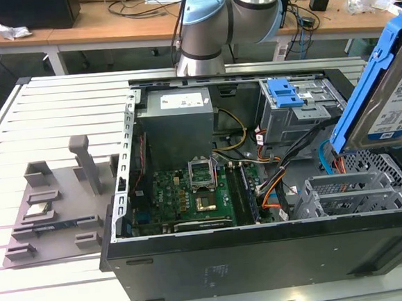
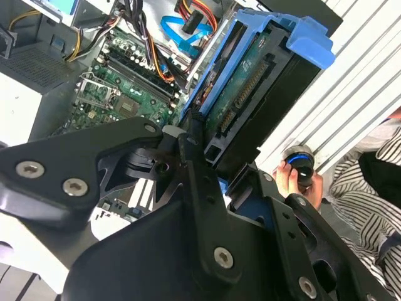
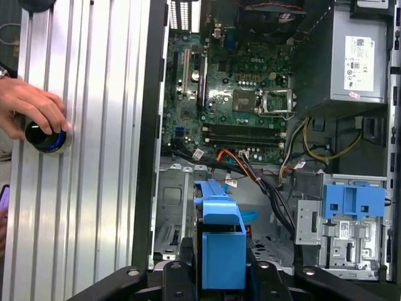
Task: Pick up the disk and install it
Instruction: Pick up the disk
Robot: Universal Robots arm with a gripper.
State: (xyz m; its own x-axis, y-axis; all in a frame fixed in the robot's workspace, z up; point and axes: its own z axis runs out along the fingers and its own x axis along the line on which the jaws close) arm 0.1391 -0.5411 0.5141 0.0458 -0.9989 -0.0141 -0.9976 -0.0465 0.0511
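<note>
Blue plastic runs around the edges of the disk (image 1: 384, 91), and this disk is in the air, held tilted above the right side of the open computer case (image 1: 265, 257), at the exterior view's right. The gripper (image 3: 222, 279) is clamped on it: in the first wrist view its black fingers (image 3: 178, 279) stand on each side of the blue frame, and in the second wrist view they hold the disk at one narrow end. So the picking up is done, I judge. The installing is not done yet. The disk does not seem to touch any part of the case, and the grey drive bay (image 1: 354, 191) at the near right of the case looks empty. The grey cage with the blue latch (image 1: 287, 91) sits at the far right, apart from the disk. A person's hand (image 3: 31, 106) rests on a round knob (image 3: 44, 139) on the ribbed table (image 1: 58, 106) beside the case.
</note>
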